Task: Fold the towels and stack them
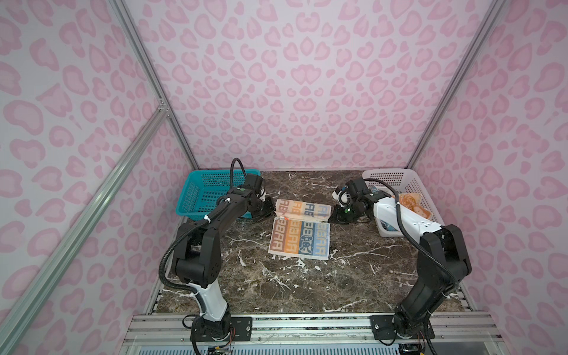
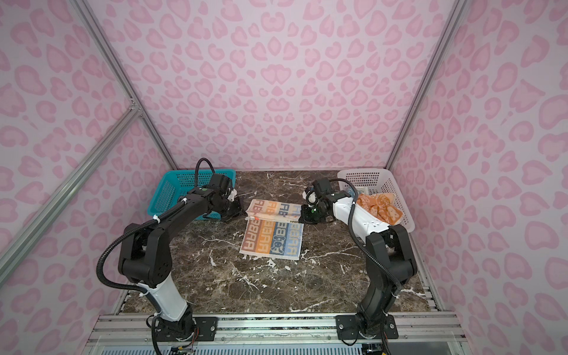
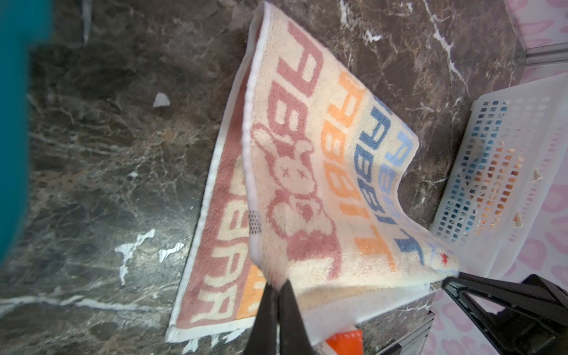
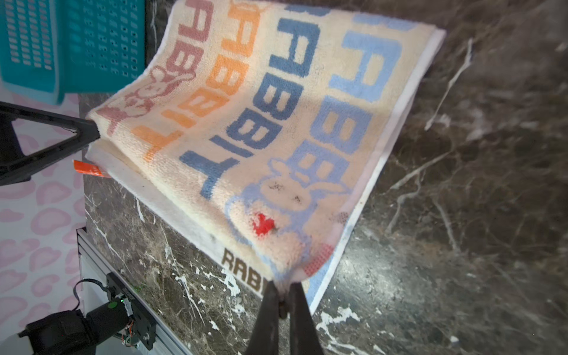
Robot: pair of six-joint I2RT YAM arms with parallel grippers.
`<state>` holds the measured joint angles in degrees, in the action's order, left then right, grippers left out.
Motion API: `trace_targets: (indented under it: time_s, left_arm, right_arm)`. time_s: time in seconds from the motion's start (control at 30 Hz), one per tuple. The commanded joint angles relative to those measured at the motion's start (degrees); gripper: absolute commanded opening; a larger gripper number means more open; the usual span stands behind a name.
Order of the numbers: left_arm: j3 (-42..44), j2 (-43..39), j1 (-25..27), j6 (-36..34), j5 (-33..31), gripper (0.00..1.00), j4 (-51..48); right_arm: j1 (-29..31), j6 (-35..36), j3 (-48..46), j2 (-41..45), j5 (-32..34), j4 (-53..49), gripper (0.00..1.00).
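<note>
Cream RABBIT towel (image 1: 299, 236), centre frame, is pinched by left gripper (image 3: 278, 287) and right gripper (image 4: 284, 287) (both clamped on corners); it should be drawn level onto its lower hem.

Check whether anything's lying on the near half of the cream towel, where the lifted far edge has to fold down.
Nothing visible. The cream towel's near half lies flat and bare on the marble table; the teal basket and white basket sit off to either side.
</note>
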<state>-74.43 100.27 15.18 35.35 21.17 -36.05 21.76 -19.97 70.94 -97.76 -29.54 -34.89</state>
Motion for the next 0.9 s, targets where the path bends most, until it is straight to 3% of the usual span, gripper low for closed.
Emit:
trace_targets:
  time_s: [0.0, 0.17, 0.37, 0.6, 0.87]
  left_arm:
    - [7.5, -3.4, -0.5, -0.3, -8.3, 0.03, 2.3]
    - [17.4, -5.0, 0.2, 0.1, -9.2, 0.03, 6.1]
    - [20.9, -3.6, 2.5, 0.9, -10.5, 0.03, 8.3]
    - [22.1, -0.9, 5.0, 1.4, -11.5, 0.03, 9.8]
    - [16.1, 1.8, 6.5, 1.2, -13.6, 0.03, 7.0]
  right_arm:
    - [2.4, -2.0, -6.0, 1.5, 6.6, 0.8, 0.00]
    - [5.1, -4.4, -12.9, 0.0, 6.8, 5.1, 0.00]
    - [5.4, -4.9, -13.9, -3.5, 6.6, 6.1, 0.00]
    - [4.6, -3.2, -12.6, -7.0, 9.5, 4.3, 0.00]
    - [0.6, 0.3, -8.4, -5.6, 10.0, -0.4, 0.00]
